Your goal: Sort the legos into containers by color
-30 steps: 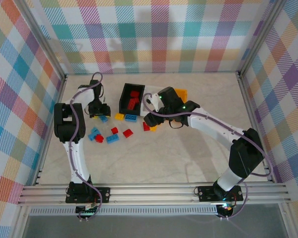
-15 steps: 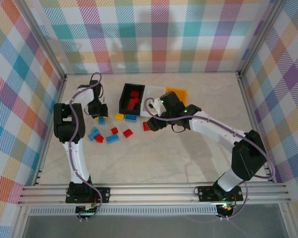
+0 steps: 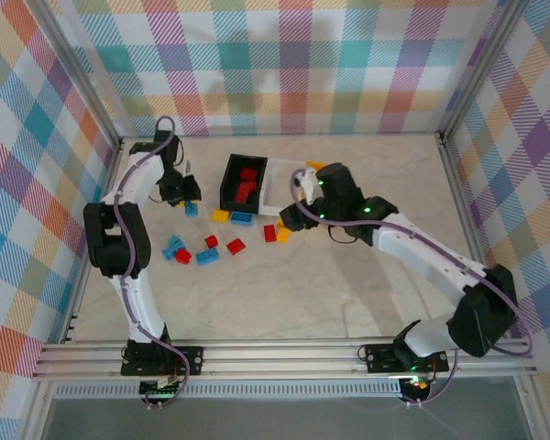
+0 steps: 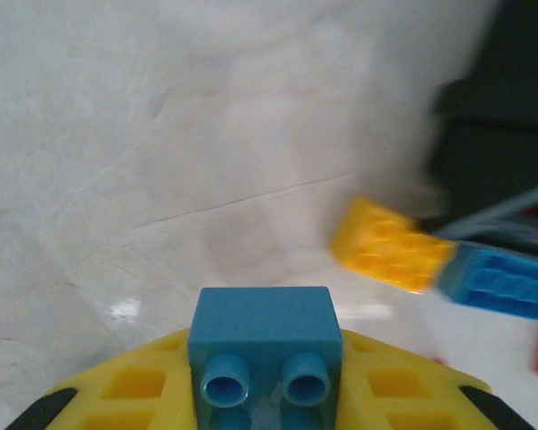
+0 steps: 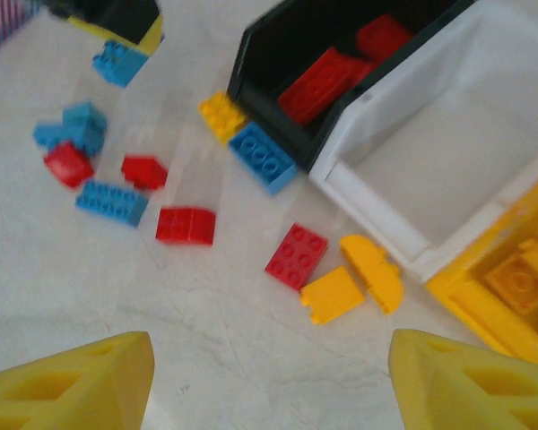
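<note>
My left gripper [image 4: 260, 394] is shut on a small blue lego [image 4: 260, 333], its two studs facing the camera; from above, that lego [image 3: 191, 208] hangs below the left gripper [image 3: 181, 191], left of the black container [image 3: 229, 176]. The black container [image 5: 267, 55] holds red legos [image 5: 327, 76]. The white container [image 5: 369, 193] beside it looks bare inside. A yellow-orange container [image 5: 471, 291] holds yellow legos. My right gripper [image 5: 269, 390] is open above bare table, just short of a red lego [image 5: 297, 255] and two yellow ones [image 5: 332, 296].
Loose legos lie between the arms: a yellow one [image 3: 220, 215] and a blue one [image 3: 242, 217] against the black container, red ones [image 3: 236, 246] and blue ones [image 3: 207, 257] nearer the left arm. Metal rails and checked walls enclose the table [image 3: 348, 293].
The left gripper has shut on the blue lego and risen slightly toward the back. The right gripper has drawn back to the right and opened a little wider.
</note>
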